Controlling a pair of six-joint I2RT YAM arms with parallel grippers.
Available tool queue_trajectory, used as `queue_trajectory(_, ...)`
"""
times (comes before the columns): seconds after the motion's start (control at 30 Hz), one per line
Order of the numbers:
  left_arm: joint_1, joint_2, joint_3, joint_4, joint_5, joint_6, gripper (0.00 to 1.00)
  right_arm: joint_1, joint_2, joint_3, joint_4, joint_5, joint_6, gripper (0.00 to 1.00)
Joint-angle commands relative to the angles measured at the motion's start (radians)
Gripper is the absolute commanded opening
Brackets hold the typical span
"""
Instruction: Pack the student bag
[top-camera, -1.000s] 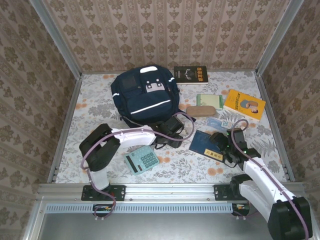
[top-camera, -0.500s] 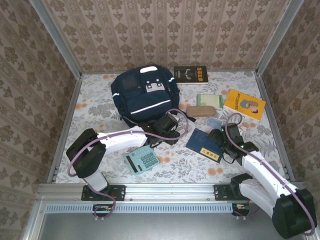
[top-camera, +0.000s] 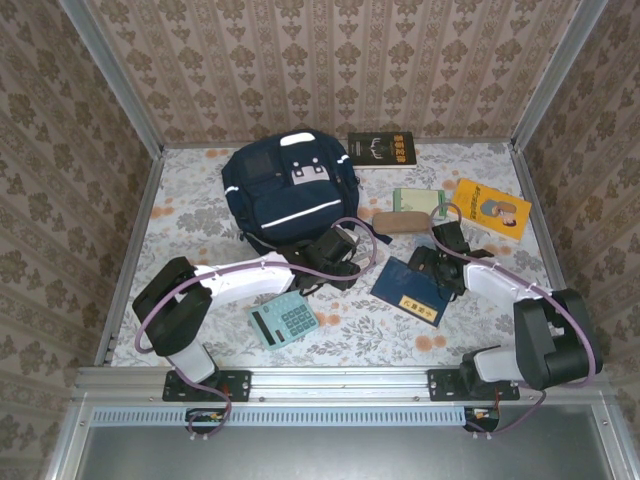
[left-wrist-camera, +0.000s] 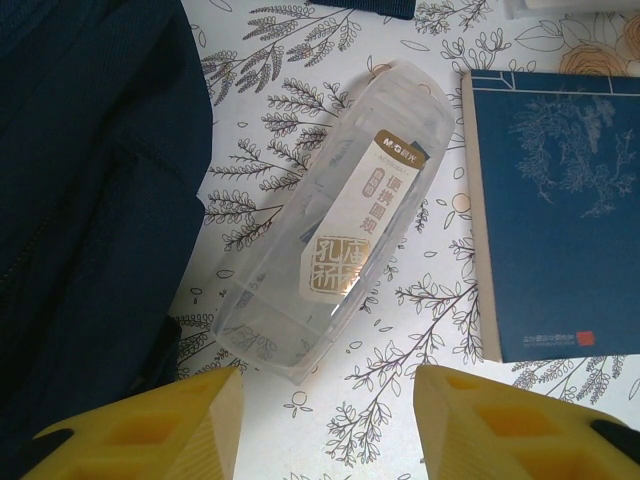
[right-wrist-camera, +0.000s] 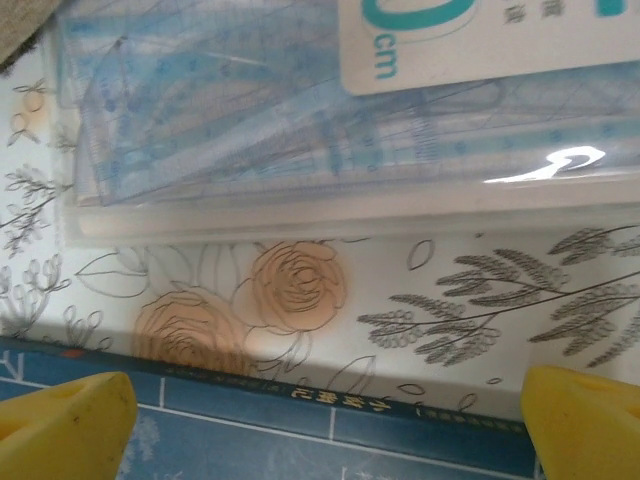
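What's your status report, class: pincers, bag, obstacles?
Left pincer open over clear pen case. Right pincer open by ruler pack. Student bag beside case, ungripped. Blue notebook close alongside.

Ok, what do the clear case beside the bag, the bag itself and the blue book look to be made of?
Clear case: probably rigid transparent plastic with a glossy finish; the tablecloth print shows faintly through it.
Student bag: matte navy woven fabric, with fine weave and a stitched seam visible.
Blue book: matte paper or card cover with a printed plant pattern; it could be cloth-textured.
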Motion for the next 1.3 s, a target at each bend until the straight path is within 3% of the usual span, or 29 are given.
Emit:
queue_trajectory(0.0,0.006,-0.006,-0.006,0.002,-0.02,0.0,0.5,0.031,-0.049,-0.051,0.028,-0.11,0.031,1.0)
queue_trajectory(0.43,0.014,-0.114,-0.052,-0.054,-0.061,-0.052,0.49,0.322,-0.234,-0.158,0.009,-0.144,0.156,0.94)
queue_trajectory(0.63,-0.09,-0.172,-0.118,-0.108,-0.143,-0.171,0.47,0.332,-0.292,-0.164,-0.017,-0.051,0.053,0.92)
queue_trajectory(0.87,-0.201,-0.092,-0.15,-0.08,-0.155,-0.316,0.37,0.331,-0.167,-0.149,0.039,-0.072,-0.007,0.83)
queue_trajectory(1.13,-0.188,0.007,-0.147,-0.053,-0.13,-0.361,0.3,0.352,-0.151,-0.188,0.16,-0.235,0.003,0.63)
queue_trajectory(1.27,-0.155,0.027,-0.16,-0.026,-0.103,-0.356,0.3,0.386,-0.143,-0.192,0.199,-0.293,0.006,0.6)
